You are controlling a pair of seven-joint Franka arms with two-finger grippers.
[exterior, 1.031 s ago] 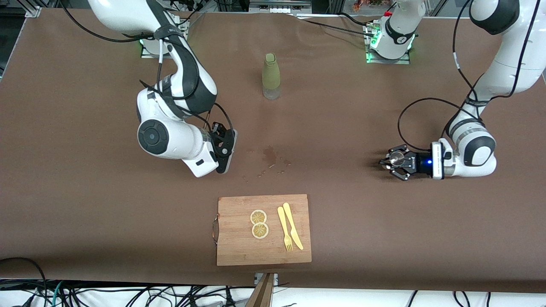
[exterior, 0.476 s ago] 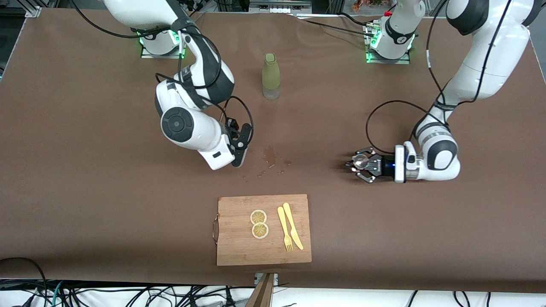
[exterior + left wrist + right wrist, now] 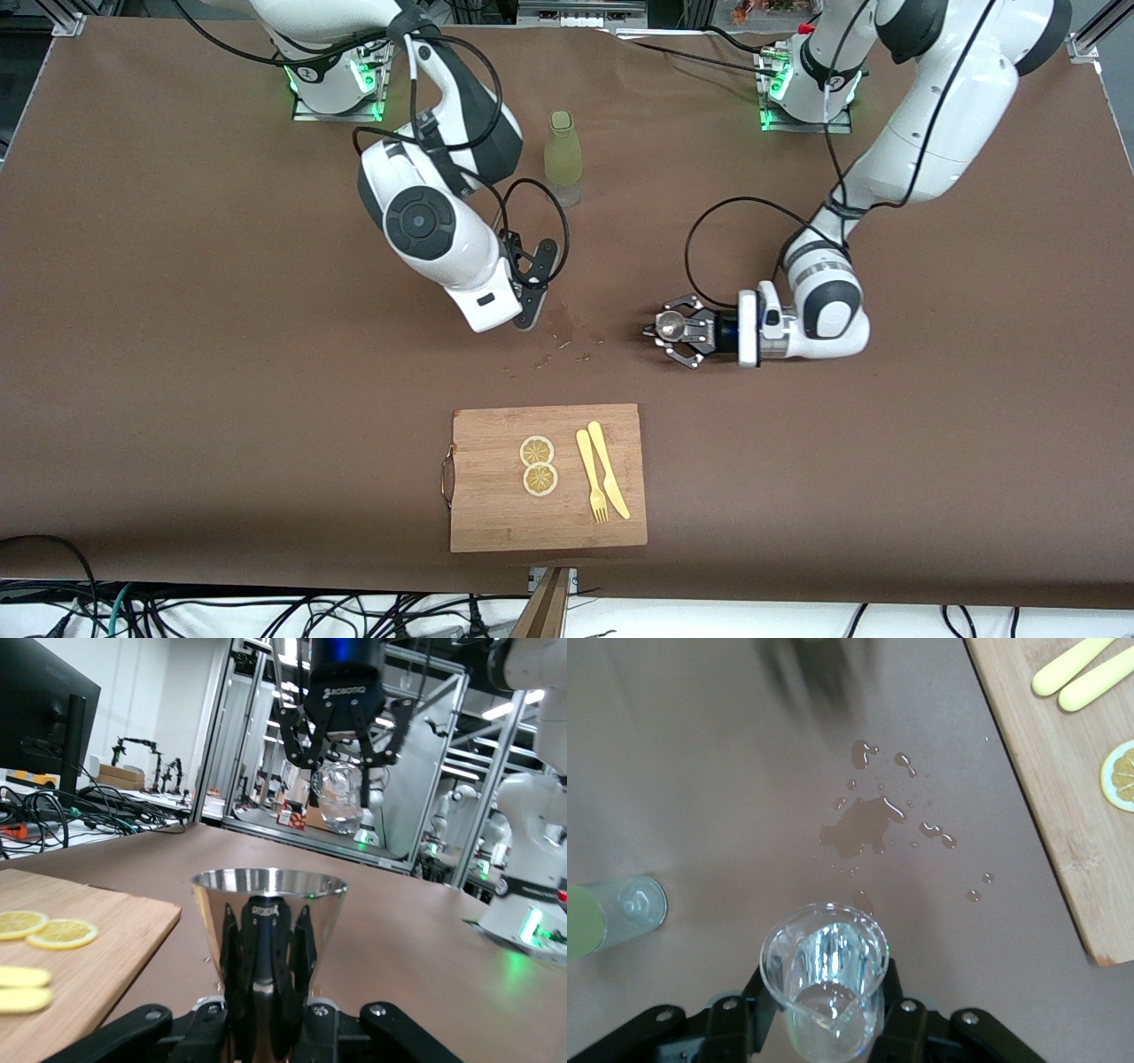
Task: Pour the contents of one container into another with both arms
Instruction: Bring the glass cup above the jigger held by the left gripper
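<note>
One brown table (image 3: 133,354) fills nearly the whole front view, its edges running just inside the frame at the top, bottom and both sides, with broad bare cloth toward each arm's end and along the lower band of the frame. Two white arms reach in from the top. The right arm (image 3: 425,221) bends down to the middle of the frame, and the left arm (image 3: 930,124) sweeps in from its own end and levels off low at mid-height. One wooden cutting board (image 3: 496,514) lies at lower centre, its near edge close to the table's near edge. One green-sleeved bottle (image 3: 564,155) stands upright at upper centre, just beside the right arm's elbow. The right gripper (image 3: 532,306) hangs over the edge of one wet puddle (image 3: 560,321), its fingers clamped on one glass beaker (image 3: 824,974) that holds a little clear liquid. The left gripper (image 3: 666,330) is over bare cloth beside the puddle and grasps one steel cup (image 3: 671,328), upright, with its mouth open. A narrow gap over the spill separates the two grippers. On the board lie one yellow fork (image 3: 592,478) and one yellow knife (image 3: 609,470), side by side, and two lemon slices (image 3: 537,451), touching.
</note>
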